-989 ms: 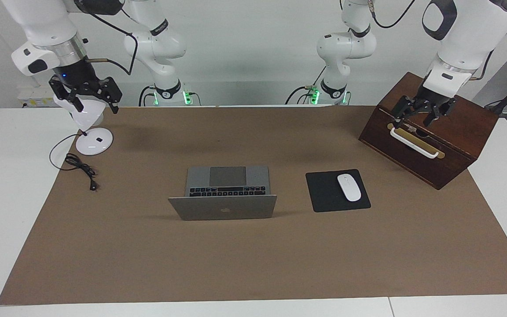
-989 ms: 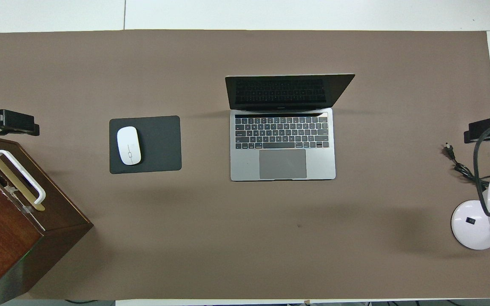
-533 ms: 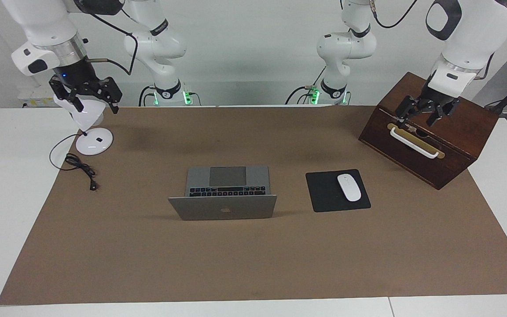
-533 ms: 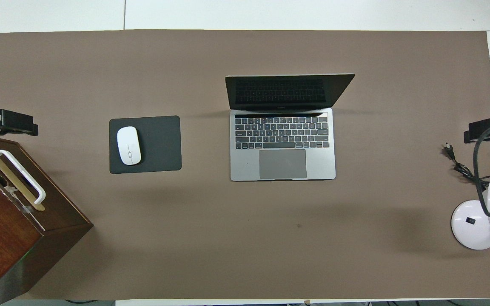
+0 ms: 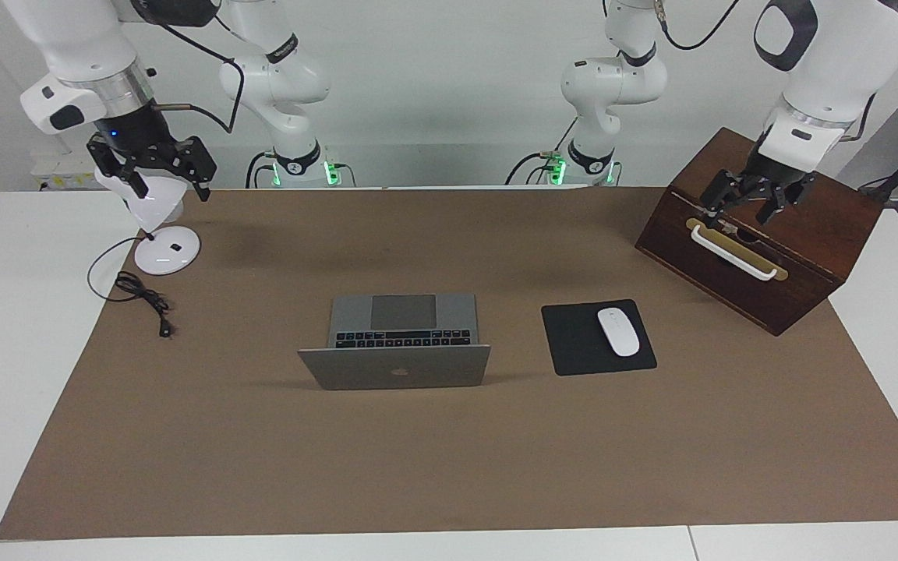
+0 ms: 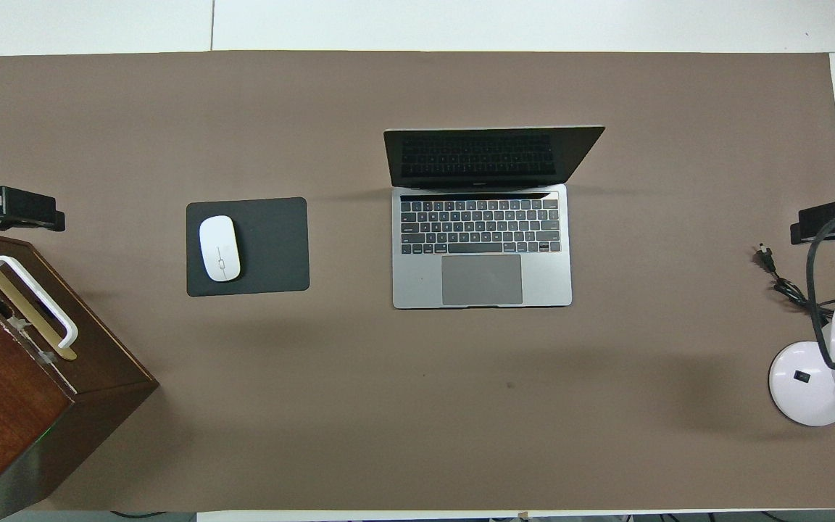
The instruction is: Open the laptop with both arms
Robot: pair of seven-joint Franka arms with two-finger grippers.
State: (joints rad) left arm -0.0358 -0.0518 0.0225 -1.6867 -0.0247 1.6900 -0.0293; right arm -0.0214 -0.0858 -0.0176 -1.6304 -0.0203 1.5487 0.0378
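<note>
Our thin silver-grey laptop point(image 5: 394, 343) sits open mid-surface, between both spread grippers: left gripper point(image 5: 753, 204) over the wooden box point(image 5: 800, 257), right gripper point(image 5: 154, 165) over the white lamp point(image 5: 157, 226).

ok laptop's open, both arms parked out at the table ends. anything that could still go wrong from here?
1. The left gripper hangs just over the wooden box, by its white handle; a downward move could snag it.
2. The right gripper hangs right at the desk lamp head; a swing might tip the lamp.
3. The laptop lid leans back on its hinge; a bump could push it shut.
</note>
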